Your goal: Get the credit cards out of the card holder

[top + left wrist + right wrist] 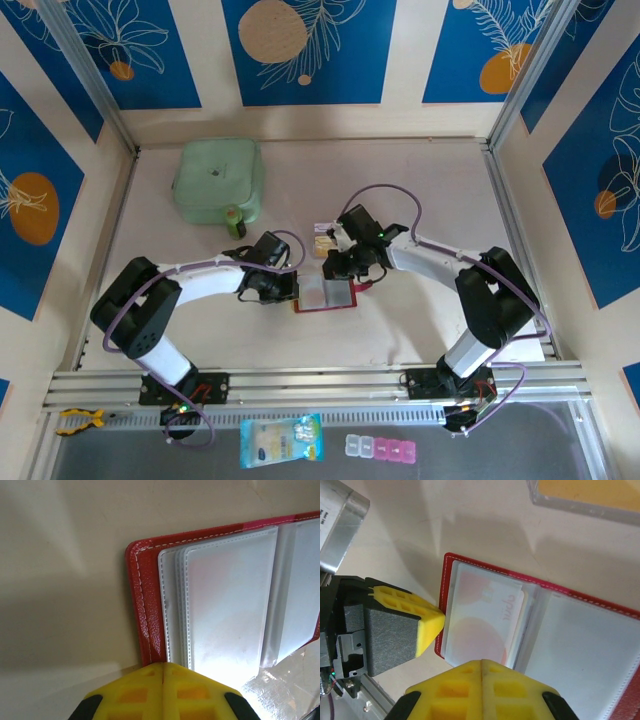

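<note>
My left gripper (164,692) is clenched, most likely on the thin edge of the red cover. Its tips sit at the left edge of the card holder (145,610), I'd say to hold the cover still. My right gripper (481,690), clenched and empty, hovers over the holder's left clear pocket (455,650). A pink-red credit card (495,615) is tucked inside, and I'm probably lined up to nudge it out. The holder lies open between both grippers. Just beyond the holder, a yellow-orange card (590,487) is already out.
</note>
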`<state>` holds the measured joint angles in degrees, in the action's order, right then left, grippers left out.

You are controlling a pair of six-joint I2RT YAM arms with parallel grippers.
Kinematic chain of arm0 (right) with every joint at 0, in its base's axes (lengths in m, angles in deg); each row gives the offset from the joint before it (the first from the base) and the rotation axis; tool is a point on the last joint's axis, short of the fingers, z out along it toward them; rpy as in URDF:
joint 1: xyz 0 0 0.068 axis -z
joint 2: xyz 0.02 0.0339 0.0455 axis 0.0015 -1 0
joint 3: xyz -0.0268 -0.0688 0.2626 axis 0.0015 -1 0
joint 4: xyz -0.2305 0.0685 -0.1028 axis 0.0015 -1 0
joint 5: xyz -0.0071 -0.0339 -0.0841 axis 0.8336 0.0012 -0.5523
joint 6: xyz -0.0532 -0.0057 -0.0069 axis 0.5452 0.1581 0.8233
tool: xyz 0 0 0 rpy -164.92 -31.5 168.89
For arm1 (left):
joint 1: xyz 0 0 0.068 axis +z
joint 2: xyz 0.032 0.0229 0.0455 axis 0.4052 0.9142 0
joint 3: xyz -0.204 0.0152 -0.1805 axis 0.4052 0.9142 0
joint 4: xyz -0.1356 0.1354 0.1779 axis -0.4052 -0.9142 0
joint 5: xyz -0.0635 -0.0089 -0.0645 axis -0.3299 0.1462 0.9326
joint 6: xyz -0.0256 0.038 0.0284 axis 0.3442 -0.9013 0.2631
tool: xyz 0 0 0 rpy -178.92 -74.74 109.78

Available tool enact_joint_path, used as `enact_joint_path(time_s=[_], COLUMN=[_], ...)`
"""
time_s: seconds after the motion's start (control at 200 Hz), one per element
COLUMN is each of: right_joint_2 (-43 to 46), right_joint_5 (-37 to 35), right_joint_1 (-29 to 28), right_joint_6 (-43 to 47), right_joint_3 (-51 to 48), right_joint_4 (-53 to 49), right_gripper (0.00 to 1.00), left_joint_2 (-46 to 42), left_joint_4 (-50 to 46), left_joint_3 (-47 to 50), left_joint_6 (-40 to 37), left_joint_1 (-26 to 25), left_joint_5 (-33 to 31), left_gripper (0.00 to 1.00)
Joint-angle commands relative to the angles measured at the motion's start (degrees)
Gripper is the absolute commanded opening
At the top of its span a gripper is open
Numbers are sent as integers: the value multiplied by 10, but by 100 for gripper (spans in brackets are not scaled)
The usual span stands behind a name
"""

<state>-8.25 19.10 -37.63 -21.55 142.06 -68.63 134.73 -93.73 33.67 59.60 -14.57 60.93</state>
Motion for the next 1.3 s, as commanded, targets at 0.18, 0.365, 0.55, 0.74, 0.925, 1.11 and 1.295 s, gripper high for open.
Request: enact_joint_path(time_s=[0.18,0.365,0.55,0.74,0.925,1.11,1.295], right_joint_2=[-1,-7,-21,-48,-66,-88,-104], right_joint_5=[57,76,82,89,83,77,72], right_joint_1=[-9,-10,-11,-14,-22,-28,-30], right_joint_6=[-91,-114,-118,-117,-113,-101,-93], right_joint_3=[-8,-20,-19,-4,10,29,40], right_joint_4=[15,45,53,45,41,30,21], right_gripper=[5,15,22,27,28,27,26], left_joint_2=[3,6,7,7,9,11,10], left_joint_4=[-7,-2,1,0,1,3,2], left_joint_3=[11,16,16,13,13,14,14], left_joint_6=[0,0,-1,-9,-10,-10,-10], left_joint_1=[2,2,2,3,3,3,3], left_joint_5=[0,-2,-3,-6,-4,-3,-4], left_gripper=[5,5,5,4,4,4,5])
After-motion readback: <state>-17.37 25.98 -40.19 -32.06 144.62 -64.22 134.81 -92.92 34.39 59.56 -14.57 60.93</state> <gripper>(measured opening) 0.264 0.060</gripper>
